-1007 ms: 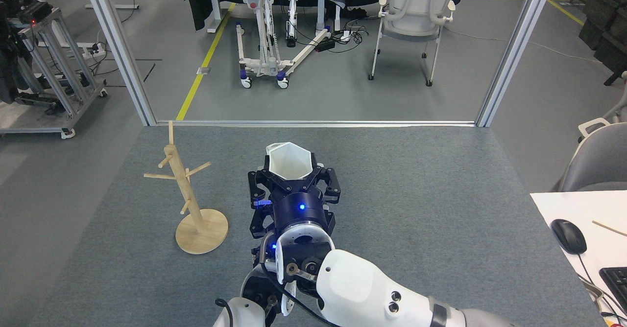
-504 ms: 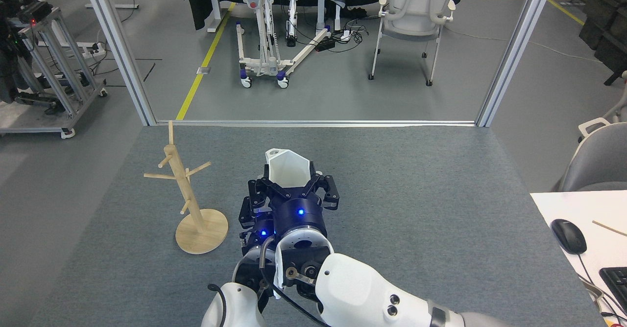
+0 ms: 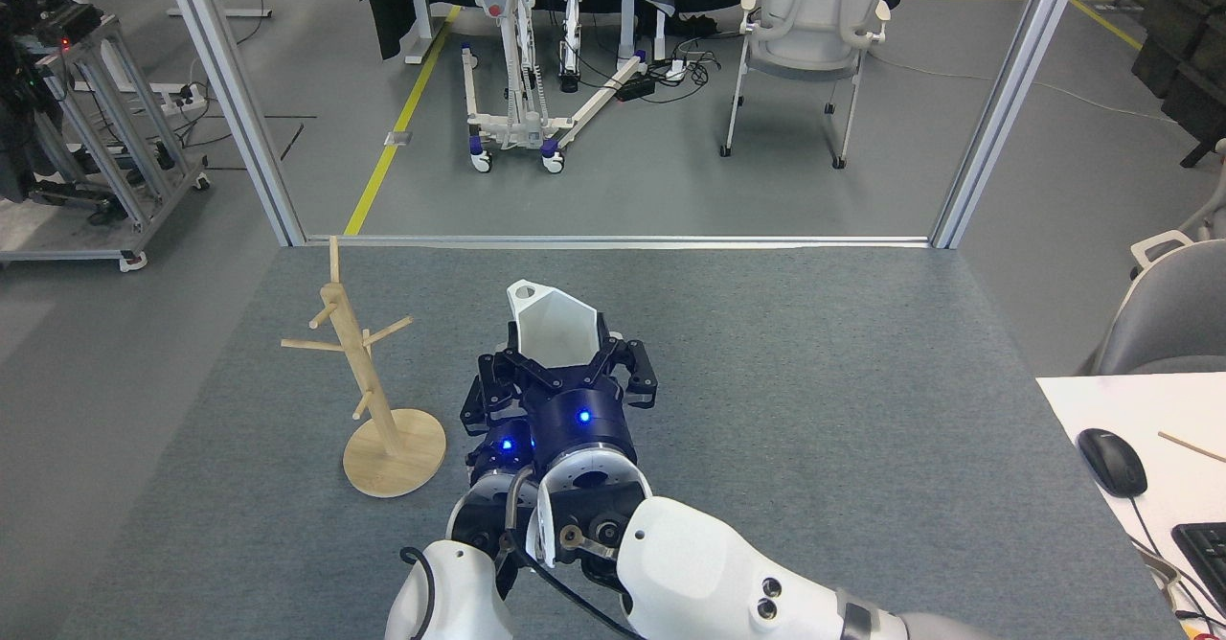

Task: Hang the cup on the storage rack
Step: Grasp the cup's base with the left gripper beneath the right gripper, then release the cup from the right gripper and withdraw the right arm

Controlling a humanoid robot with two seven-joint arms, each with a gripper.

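Above the grey table (image 3: pixel 814 353), near its middle, the white cup (image 3: pixel 556 326) is held up in the air. Its open mouth faces up and its little handle with the round hole points away, toward the far left. The right gripper (image 3: pixel 565 372) is closed around the cup's lower part, black fingers on both sides. The left gripper (image 3: pixel 493 410) sits low, just beside the right one on its left. I cannot tell if it is open or closed, because it is mostly hidden.

A second ago the cup stood straighter. Now it has tipped and turned a bit, so the handle shows better, and the left arm has come up closer. I think this means the cup is being made ready for a peg.

The wooden rack (image 3: pixel 369 381) stands to the left, well apart from the cup, in the same spot as before. Nothing hangs on it yet.
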